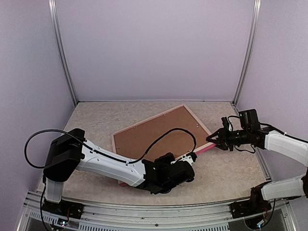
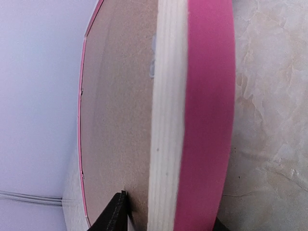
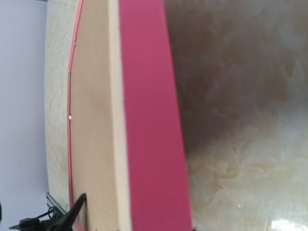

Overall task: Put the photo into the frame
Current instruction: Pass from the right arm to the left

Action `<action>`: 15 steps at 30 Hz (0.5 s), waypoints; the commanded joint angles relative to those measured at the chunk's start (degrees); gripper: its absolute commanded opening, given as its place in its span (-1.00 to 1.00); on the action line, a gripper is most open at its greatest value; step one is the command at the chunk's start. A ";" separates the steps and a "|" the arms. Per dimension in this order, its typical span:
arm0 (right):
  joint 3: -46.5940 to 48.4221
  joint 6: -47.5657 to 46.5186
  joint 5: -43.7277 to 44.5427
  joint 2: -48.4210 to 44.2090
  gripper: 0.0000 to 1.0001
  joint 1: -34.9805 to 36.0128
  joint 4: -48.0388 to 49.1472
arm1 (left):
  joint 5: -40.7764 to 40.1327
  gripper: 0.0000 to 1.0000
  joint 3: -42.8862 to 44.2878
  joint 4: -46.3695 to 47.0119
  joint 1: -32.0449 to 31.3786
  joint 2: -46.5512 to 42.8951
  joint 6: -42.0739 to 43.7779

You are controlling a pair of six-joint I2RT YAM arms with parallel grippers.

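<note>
We are looking down on a beige marbled worktop (image 1: 96, 120). A brown backing board (image 1: 154, 137) is lying near its middle, askew to the worktop's edges, with one corner pointing toward the far right corner. Lavender walls (image 1: 154, 48) are closing in the back and sides. An aluminium post (image 1: 62, 53) is standing at the far left corner, another post (image 1: 246, 53) at the far right, and a metal rail (image 1: 144, 208) is running along the near edge.

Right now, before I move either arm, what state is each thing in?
frame: face down, back up, right corner raised off the table.
backing board: seated in the frame's back.
photo: not visible.
left gripper: jaws astride the frame's near edge; grip unclear.
right gripper: shut on the frame's right corner.
</note>
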 commanded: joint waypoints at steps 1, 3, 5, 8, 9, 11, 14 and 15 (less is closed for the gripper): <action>2.26 -5.35 -0.24 0.46 -0.54 0.03 -1.52 | -2.81 -0.45 -0.48 1.30 1.11 -3.04 -1.86; 3.65 -6.61 0.57 0.76 -0.27 0.07 -3.07 | -3.63 -0.59 -0.43 0.80 1.06 -3.96 -1.46; 5.09 -7.92 2.35 0.84 0.00 -0.01 -4.79 | -4.25 -0.69 -0.47 0.56 1.11 -5.48 -0.82; 7.77 -10.13 5.04 1.13 0.37 -0.02 -8.02 | -5.18 -0.93 -0.29 0.35 1.09 -7.33 0.52; 8.79 -10.98 6.15 1.20 0.44 -0.02 -9.15 | -5.75 -1.00 -0.18 0.24 1.10 -7.96 1.04; 10.74 -12.44 8.06 1.09 0.50 -0.11 -11.44 | -6.83 -1.00 0.28 0.06 1.12 -9.39 2.52; 14.29 -14.35 10.07 0.32 0.55 -0.71 -14.12 | -7.82 -1.00 1.82 -0.79 1.19 -11.49 4.80; 15.47 -14.97 10.78 0.04 0.56 -1.06 -15.16 | -8.15 -1.00 2.32 -0.96 1.19 -11.99 5.63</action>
